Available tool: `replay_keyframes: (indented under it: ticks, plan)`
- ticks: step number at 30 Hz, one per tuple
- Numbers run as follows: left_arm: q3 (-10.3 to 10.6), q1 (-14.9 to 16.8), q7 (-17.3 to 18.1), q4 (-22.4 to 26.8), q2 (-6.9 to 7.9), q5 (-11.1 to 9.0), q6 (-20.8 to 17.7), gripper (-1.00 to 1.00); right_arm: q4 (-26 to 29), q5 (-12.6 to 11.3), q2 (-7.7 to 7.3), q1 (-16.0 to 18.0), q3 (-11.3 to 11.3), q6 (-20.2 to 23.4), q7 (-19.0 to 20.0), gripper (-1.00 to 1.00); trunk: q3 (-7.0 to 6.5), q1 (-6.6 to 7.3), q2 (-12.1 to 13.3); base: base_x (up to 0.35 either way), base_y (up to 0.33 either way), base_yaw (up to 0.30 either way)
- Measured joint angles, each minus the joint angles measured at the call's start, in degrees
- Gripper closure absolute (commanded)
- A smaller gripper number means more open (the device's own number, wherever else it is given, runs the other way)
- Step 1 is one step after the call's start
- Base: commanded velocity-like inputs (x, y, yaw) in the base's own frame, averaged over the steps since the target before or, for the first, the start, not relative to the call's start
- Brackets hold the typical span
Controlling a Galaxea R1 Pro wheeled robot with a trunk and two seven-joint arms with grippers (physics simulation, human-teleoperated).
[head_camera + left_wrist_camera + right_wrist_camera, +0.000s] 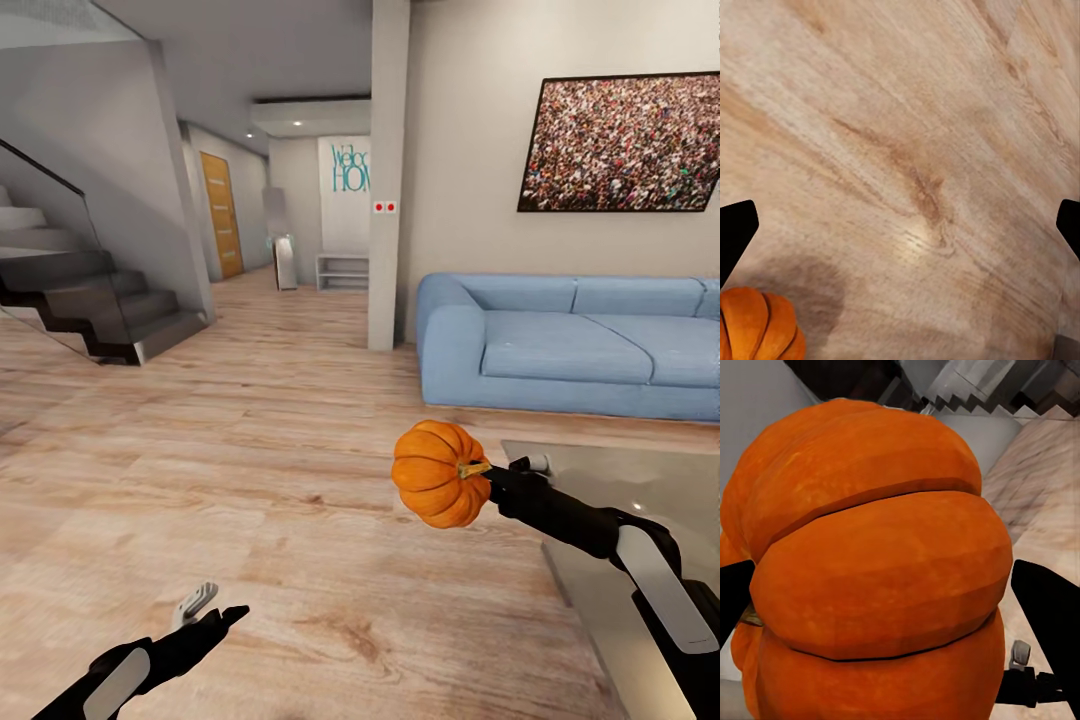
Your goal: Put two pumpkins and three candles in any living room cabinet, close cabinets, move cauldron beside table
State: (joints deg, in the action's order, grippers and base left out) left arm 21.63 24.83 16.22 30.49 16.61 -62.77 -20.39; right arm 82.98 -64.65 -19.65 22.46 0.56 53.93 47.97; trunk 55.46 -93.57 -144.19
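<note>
Your right arm reaches forward and inward at about mid-height, and your right gripper (478,478) is clamped on a pumpkin (437,487). The grip sits at the stem end, so the orange body hangs out ahead of the fingers, carried in the air above the wooden floor (250,470). In the right wrist view the pumpkin (870,570) sits between the two dark fingertips (1050,607), with a staircase beyond it.

Your left arm is held low, with your left gripper (208,608) angled forward over bare floor. In the left wrist view its two dark fingertips (736,229) stand wide apart with nothing between them. An orange ribbed shape (757,326) shows near one finger there; probably the carried pumpkin, though that view is too partial to be sure.

Just beside the right gripper, on its outer side and below the forearm, lies the coffee table (640,480) with its grey reflective top. Beyond the table and the pumpkin stands a blue sofa (570,345) against the wall, under a large framed picture (625,145). A pillar (388,180) stands just beside the sofa's near end. Far ahead of the left gripper is the staircase (80,290).
</note>
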Motion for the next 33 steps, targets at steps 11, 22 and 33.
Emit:
replay_keyframes:
  ticks: [11,22,33]
  plan:
    - [0.0,0.0,0.0,0.0,-0.06,0.1,0.0,-1.0,-0.2,-0.1,0.0,0.0,0.0,0.0,0.0,1.0,-0.37,0.0,0.0,0.057,0.046,-0.117]
    - [0.0,0.0,0.0,0.0,-0.06,0.1,0.0,-1.0,-0.3,0.0,0.0,0.0,0.0,0.0,-0.1,1.0,-0.44,0.0,0.0,-0.034,0.015,-0.013]
    - [0.0,0.0,0.0,0.0,-0.02,0.1,0.0,-1.0,-0.5,-0.1,-0.01,0.0,-0.1,0.0,-0.1,1.0,-0.58,0.0,0.0,-0.069,0.027,-0.09]
